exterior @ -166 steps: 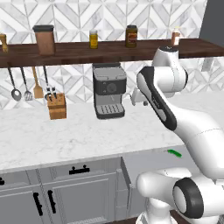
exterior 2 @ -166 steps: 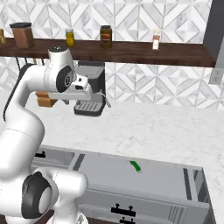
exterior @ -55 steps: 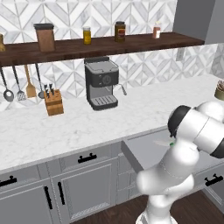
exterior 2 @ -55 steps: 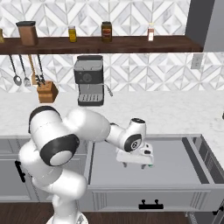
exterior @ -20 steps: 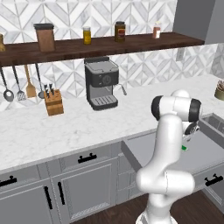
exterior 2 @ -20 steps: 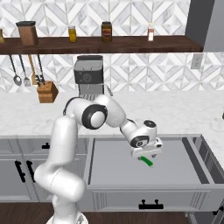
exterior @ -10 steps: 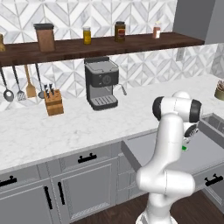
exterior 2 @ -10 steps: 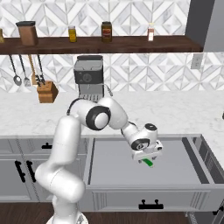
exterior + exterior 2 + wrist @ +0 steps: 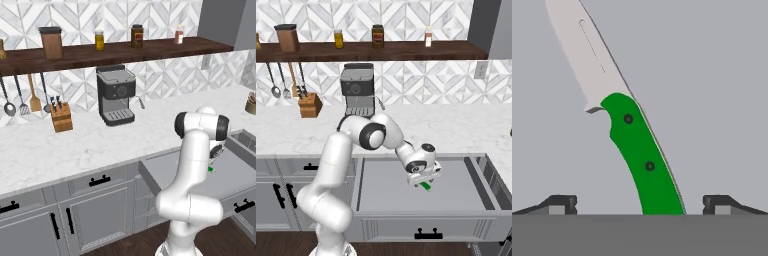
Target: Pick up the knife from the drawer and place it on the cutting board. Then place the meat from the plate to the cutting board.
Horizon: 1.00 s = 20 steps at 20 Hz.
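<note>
Two dark fingertips (image 9: 559,204) stand wide apart on either side of the knife (image 9: 639,150) as I hold the gripper (image 9: 425,181) low over the open drawer (image 9: 381,192), closed on nothing yet. The green handle runs up between the tips, its butt nearest the hand and the pale blade pointing away, leaning a little toward one side, flat on the grey drawer floor.

I judge the risk to lie in the closing: the handle sits at a slant and slightly nearer one tip (by my reading of the hand view), so that finger may touch first and spin or skid the knife across the smooth floor. A thin, flat handle could also slip under the pads if I descend too little, or jam them on the floor if I go too far.
</note>
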### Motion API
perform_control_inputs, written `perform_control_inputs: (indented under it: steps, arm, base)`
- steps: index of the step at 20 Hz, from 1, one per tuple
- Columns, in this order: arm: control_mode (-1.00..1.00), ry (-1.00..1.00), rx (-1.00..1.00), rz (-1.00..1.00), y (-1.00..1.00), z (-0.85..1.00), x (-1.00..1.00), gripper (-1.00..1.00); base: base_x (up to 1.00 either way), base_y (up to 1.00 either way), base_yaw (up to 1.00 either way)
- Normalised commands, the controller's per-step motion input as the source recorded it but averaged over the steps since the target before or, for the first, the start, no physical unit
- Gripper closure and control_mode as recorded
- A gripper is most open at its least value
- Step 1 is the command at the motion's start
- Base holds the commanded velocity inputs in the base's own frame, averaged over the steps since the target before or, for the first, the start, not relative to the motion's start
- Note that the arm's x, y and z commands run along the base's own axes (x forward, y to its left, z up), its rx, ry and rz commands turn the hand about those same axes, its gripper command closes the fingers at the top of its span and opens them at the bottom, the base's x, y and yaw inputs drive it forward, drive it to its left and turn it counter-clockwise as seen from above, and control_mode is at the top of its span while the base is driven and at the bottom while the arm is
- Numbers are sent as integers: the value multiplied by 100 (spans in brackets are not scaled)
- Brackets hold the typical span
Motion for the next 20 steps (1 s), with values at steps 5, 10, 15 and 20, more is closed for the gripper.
perform_control_inputs:
  steps: [5, 10, 15, 20]
  arm:
    - [-100, -3, -1, 6, -1, -31, 0, -100]
    - [-100, 0, 0, 9, 0, -26, 1, -100]
    - [-100, -2, 0, 8, 0, -11, 0, -100]
    - [-100, -4, 0, 3, -16, 26, -1, -100]
  base:
    - [0, 0, 0]
    - [0, 0, 0]
    - [0, 0, 0]
    - [0, 0, 0]
